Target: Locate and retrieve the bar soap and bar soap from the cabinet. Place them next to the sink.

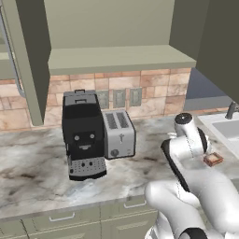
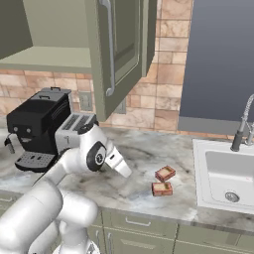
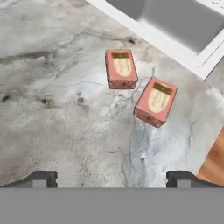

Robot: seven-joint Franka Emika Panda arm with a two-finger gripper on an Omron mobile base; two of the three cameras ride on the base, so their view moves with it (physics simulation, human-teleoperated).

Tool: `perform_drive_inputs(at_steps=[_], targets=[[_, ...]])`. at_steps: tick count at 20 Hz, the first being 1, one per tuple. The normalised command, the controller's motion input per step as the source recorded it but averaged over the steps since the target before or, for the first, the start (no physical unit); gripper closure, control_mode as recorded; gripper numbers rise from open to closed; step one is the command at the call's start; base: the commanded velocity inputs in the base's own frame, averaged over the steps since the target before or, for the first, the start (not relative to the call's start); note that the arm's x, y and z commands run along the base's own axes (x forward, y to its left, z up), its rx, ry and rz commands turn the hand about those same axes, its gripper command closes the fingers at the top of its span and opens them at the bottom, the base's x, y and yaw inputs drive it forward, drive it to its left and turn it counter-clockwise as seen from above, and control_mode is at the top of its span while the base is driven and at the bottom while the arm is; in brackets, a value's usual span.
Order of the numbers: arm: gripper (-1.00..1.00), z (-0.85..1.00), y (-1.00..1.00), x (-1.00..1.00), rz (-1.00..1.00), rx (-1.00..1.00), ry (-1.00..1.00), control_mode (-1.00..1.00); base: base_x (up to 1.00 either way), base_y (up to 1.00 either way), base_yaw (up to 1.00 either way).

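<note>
An olive-green wall cabinet (image 2: 116, 44) hangs open above a marbled counter (image 1: 37, 168), its shelf bare. Below it stand a black coffee machine (image 1: 83, 135) and a silver toaster (image 1: 118, 134) side by side. At the counter's right end lies the pale sink (image 2: 223, 173) with its dark faucet (image 2: 241, 130). Two bar soaps (image 3: 121, 68) (image 3: 155, 101) lie flat on the counter just beside the sink, near each other but apart. The gripper (image 3: 112, 178) hovers above them, fingers spread wide, holding nothing.
</note>
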Motion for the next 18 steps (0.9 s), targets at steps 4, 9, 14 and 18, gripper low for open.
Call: perform_drive_inputs(at_steps=[4,9,14,18], targets=[[-1.0,0.22,0.35,0.28,0.34,0.2,0.19,-1.0,0.0,0.0,0.0],[-1.0,0.01,0.44,0.15,0.33,0.15,0.06,-1.0,0.0,0.0,0.0],[-1.0,-0.02,0.84,0.1,0.22,0.01,0.0,-1.0,0.0,0.0,0.0],[-1.0,0.05,0.91,-0.04,0.08,-0.02,0.0,-1.0,0.0,0.0,0.0]])
